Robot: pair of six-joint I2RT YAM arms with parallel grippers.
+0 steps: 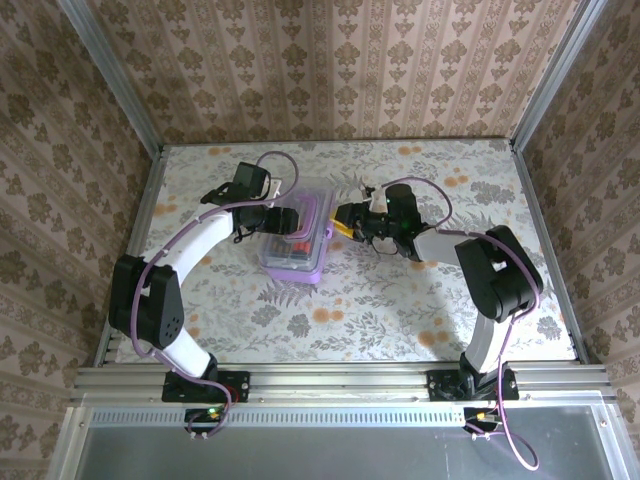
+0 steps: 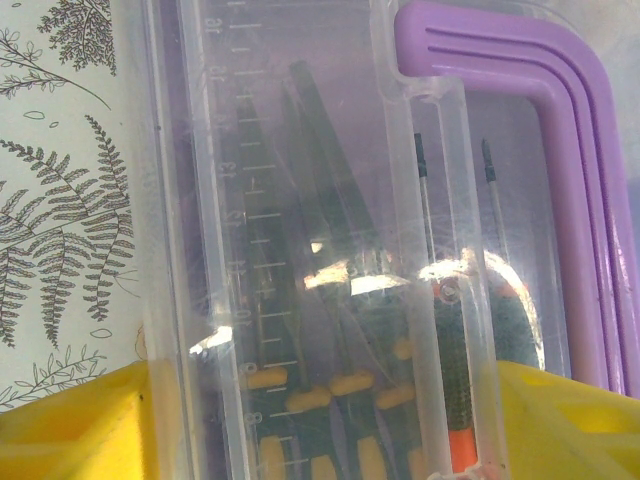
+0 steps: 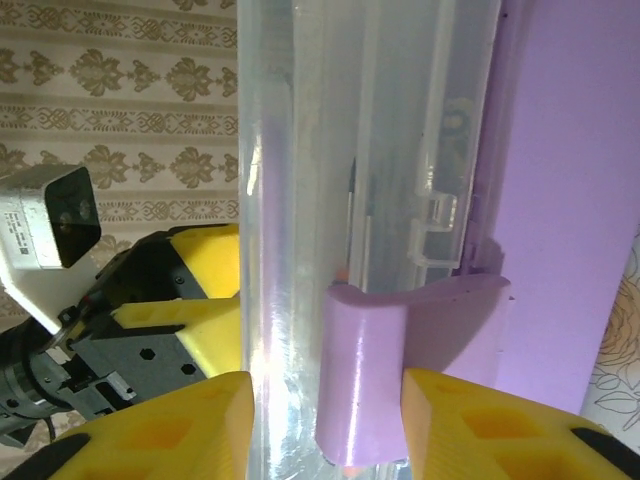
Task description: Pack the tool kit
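The top external camera sits above and behind the arm bases, which stand at 6 o'clock. It looks steeply down over the whole table [image 1: 400, 300], far enough back to take in the wallpapered walls [image 1: 330, 70] at 9, 12 and 3 o'clock. In this view the tool case [image 1: 295, 238] lies just toward 10 o'clock of centre.

The left wrist camera looks out between its own yellow fingers [image 2: 70, 425], at 7 and 5 o'clock, very near the case's clear lid [image 2: 300, 250].

The right wrist camera is just as near the purple latch [image 3: 370, 370]. It faces across the case toward the left gripper [image 3: 195, 290] at 8 o'clock.

All three views share the case.
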